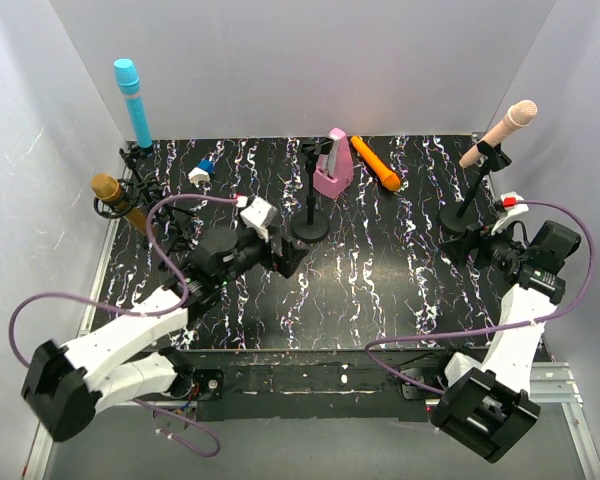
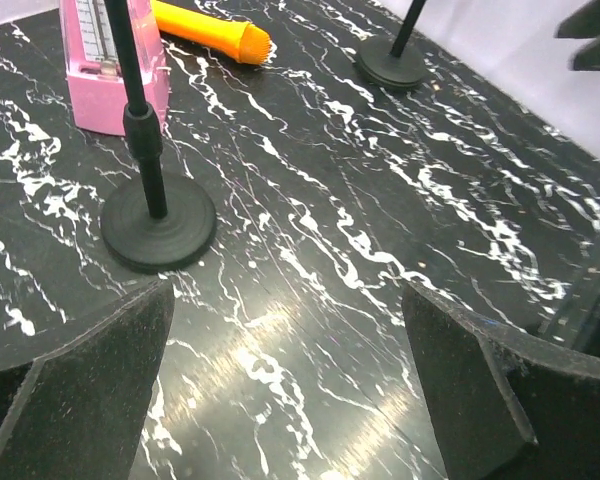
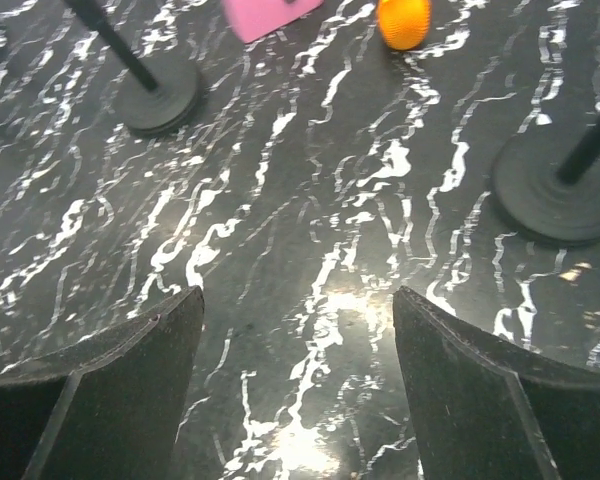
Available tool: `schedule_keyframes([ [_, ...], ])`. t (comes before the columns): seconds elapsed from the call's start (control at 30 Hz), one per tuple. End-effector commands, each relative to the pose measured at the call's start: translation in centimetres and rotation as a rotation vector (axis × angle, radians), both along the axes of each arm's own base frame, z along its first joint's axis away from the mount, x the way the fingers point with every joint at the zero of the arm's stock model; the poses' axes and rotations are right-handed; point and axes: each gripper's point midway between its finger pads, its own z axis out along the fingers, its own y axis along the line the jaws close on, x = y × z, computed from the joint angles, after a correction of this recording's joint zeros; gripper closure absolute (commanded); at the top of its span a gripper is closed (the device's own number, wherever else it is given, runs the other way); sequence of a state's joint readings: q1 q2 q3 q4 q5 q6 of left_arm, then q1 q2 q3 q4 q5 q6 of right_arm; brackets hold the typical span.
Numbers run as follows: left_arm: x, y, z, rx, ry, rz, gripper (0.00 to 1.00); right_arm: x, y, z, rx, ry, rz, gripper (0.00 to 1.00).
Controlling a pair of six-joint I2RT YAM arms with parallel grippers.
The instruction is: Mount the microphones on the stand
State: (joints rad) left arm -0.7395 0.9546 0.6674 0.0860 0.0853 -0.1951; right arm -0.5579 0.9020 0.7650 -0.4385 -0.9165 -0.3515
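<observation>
The orange microphone (image 1: pixel 376 163) lies flat at the back of the marbled table, beside the empty middle stand (image 1: pixel 310 200). The cyan microphone (image 1: pixel 131 101) and the gold microphone (image 1: pixel 113 196) sit in stands at the left. At the right, the pale pink microphone (image 1: pixel 501 131) sits in its stand. My left gripper (image 1: pixel 283 257) is open and empty, high over the table just short of the middle stand's base (image 2: pixel 158 222). My right gripper (image 1: pixel 467 246) is open and empty near the right stand's base (image 3: pixel 553 193). The orange microphone (image 2: pixel 211 30) shows beyond the left gripper (image 2: pixel 285 300), and its head (image 3: pixel 404 20) beyond the right gripper (image 3: pixel 298 300).
A pink metronome (image 1: pixel 332 166) stands between the middle stand and the orange microphone. A small blue and white object (image 1: pixel 200 172) lies at the back left. White walls close the table on three sides. Purple cables loop off both arms.
</observation>
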Motion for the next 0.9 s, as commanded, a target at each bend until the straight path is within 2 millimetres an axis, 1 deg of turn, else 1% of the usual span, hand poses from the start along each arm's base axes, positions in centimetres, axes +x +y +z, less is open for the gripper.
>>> schedule_keyframes([
  [0.0,4.3,-1.7,1.1,0.016,-0.222,0.023,0.02,-2.3,3.4,1.4,0.079,0.033,0.136,0.18],
  [0.03,5.5,-2.2,-0.3,0.039,-0.226,0.021,0.02,-2.5,3.9,1.5,0.093,0.033,0.164,0.18],
  [0.07,6.6,-2.5,-0.6,0.036,-0.246,0.026,0.02,-2.7,4.5,1.6,0.110,0.038,0.192,0.18],
  [0.1,7.7,-2.8,-0.3,0.014,-0.273,0.034,0.02,-2.9,5.1,1.4,0.127,0.050,0.220,0.18],
  [0.23,12.0,-3.7,-1.9,0.012,-0.271,0.053,0.02,-3.4,6.9,0.9,0.200,0.064,0.309,0.18],
  [0.33,14.6,-4.0,-2.6,-0.011,-0.271,0.076,0.02,-3.7,7.4,0.6,0.223,0.045,0.342,0.18],
  [0.4,15.9,-4.3,-3.0,-0.028,-0.267,0.079,0.05,-3.7,7.3,0.4,0.214,0.037,0.344,0.17],
  [0.43,16.3,-4.6,-2.8,-0.040,-0.274,0.072,0.06,-3.7,7.4,0.4,0.216,0.037,0.350,0.17],
  [0.53,17.7,-5.8,-2.8,-0.060,-0.275,0.061,0.12,-3.7,7.5,0.4,0.227,0.038,0.361,0.17],
  [0.7,20.1,-6.5,-2.8,-0.078,-0.269,0.104,0.21,-3.8,7.7,0.9,0.246,0.040,0.376,0.17],
  [0.77,20.6,-6.9,-2.7,-0.081,-0.268,0.101,0.24,-3.8,7.7,1.0,0.240,0.035,0.379,0.17],
  [0.83,20.9,-7.2,-2.9,-0.079,-0.264,0.096,0.33,-3.8,7.6,1.0,0.237,0.033,0.379,0.17],
  [0.87,21.0,-7.3,-3.1,-0.075,-0.260,0.091,0.42,-3.7,7.6,1.0,0.235,0.035,0.375,0.17],
])
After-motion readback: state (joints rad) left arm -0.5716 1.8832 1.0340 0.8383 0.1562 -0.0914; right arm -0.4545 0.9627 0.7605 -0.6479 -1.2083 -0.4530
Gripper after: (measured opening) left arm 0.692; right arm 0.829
